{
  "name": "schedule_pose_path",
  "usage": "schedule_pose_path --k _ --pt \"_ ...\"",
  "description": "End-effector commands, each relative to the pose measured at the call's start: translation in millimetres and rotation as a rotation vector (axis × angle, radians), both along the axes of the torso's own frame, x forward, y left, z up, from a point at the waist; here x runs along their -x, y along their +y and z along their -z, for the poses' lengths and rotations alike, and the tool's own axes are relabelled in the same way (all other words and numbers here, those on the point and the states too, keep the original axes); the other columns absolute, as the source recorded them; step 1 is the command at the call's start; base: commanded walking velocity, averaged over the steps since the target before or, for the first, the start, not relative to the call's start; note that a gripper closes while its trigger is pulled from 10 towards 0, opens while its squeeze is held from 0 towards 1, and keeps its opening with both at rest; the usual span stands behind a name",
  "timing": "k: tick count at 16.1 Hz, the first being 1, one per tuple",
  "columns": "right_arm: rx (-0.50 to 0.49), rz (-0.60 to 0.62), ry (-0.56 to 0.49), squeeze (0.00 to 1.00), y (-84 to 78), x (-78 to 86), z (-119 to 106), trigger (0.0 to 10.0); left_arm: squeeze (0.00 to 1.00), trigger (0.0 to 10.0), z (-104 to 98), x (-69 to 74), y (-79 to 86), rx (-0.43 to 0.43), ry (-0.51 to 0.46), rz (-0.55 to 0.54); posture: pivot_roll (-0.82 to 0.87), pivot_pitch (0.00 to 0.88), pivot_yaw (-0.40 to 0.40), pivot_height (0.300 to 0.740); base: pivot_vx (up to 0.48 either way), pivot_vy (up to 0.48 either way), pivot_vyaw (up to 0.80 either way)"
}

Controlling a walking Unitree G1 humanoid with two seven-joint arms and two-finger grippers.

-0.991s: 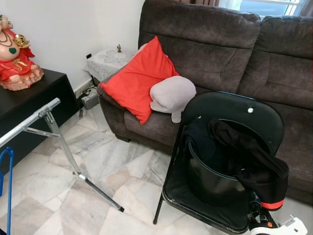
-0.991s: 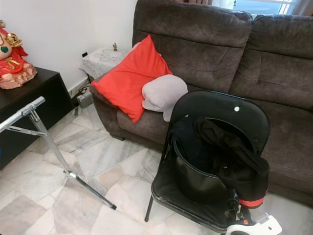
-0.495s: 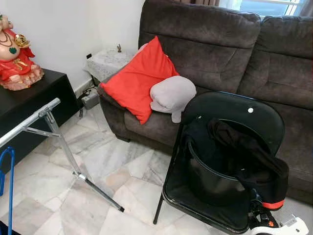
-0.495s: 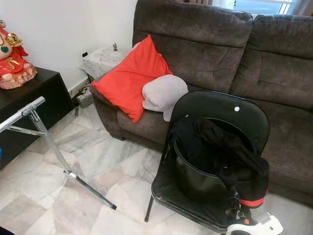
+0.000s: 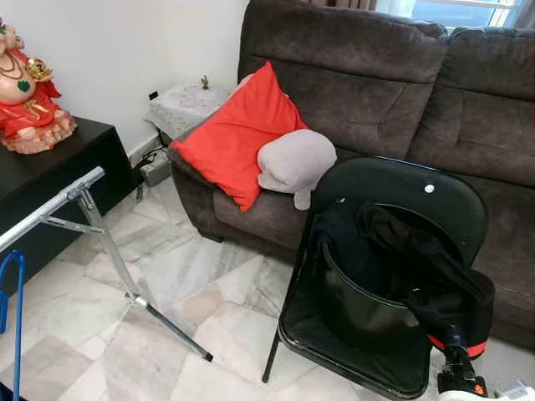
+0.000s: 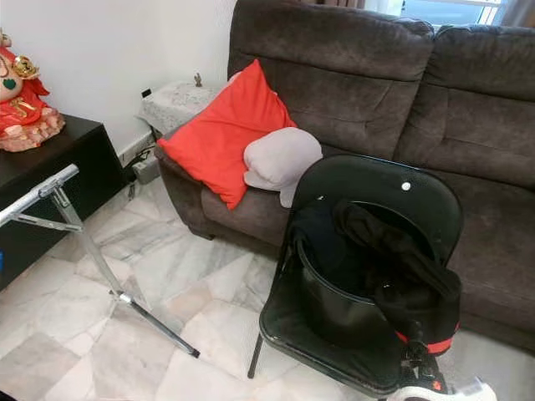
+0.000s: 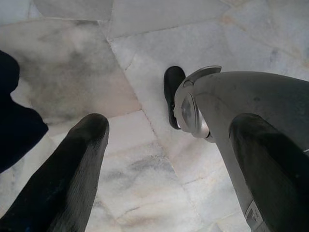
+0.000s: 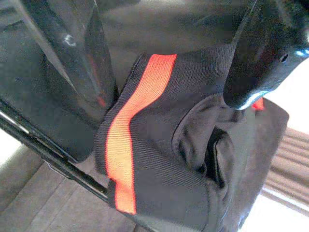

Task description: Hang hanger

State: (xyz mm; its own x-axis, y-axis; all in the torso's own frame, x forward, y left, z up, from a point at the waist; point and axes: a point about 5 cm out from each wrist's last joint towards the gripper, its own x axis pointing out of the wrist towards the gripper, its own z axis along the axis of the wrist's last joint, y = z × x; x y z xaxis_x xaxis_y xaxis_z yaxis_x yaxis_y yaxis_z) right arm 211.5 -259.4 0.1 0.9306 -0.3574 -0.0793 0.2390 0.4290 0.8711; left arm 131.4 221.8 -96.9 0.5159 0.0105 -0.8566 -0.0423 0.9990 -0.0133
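A blue hanger [image 5: 14, 292] shows at the left edge, below the silver bar of a drying rack [image 5: 52, 206]; what holds it is cut off. A black garment [image 5: 422, 267] with an orange-red striped cuff [image 8: 128, 140] drapes over a black bucket [image 5: 359, 309] on a black folding chair [image 5: 401, 188]. My right gripper [image 5: 456, 355] reaches up to that cuff from below. In the right wrist view it [image 8: 164, 53] is open, the cuff lying between its fingers [image 8: 72, 48]. My left gripper [image 7: 164, 159] hangs open over the marble floor, holding nothing.
A dark brown sofa [image 5: 376, 75] with a red cushion [image 5: 238, 134] and a grey pillow [image 5: 292, 160] stands behind the chair. At the left is a black cabinet [image 5: 50, 171] with a red figurine [image 5: 29, 92]. The rack's leg [image 5: 167, 326] slants across the floor.
My right gripper has moved up to the garment's striped cuff, and its white wrist has slid toward the frame's corner. Nothing else has moved.
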Motion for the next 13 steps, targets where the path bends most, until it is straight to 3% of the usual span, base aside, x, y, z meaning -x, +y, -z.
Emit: schedule_pose_path --k 1,5,13 --pt "-0.036 0.031 -0.029 0.00 -2.8 1.0 -2 10.0 0.00 10.0 1 5.3 4.7 -0.018 0.023 0.007 0.01 0.064 0.046 0.740 0.000 0.000 0.00" --pt "-0.051 0.037 -0.036 0.00 -5.7 0.9 -2 10.0 0.00 10.0 1 5.3 4.9 -0.018 0.023 0.010 0.01 0.065 0.047 0.740 0.000 0.000 0.00" --pt "-0.046 0.031 -0.001 0.00 -10.0 -14.8 0 10.0 0.00 10.0 1 5.1 4.8 -0.027 0.025 0.031 0.02 0.067 0.051 0.740 0.000 0.000 0.00"
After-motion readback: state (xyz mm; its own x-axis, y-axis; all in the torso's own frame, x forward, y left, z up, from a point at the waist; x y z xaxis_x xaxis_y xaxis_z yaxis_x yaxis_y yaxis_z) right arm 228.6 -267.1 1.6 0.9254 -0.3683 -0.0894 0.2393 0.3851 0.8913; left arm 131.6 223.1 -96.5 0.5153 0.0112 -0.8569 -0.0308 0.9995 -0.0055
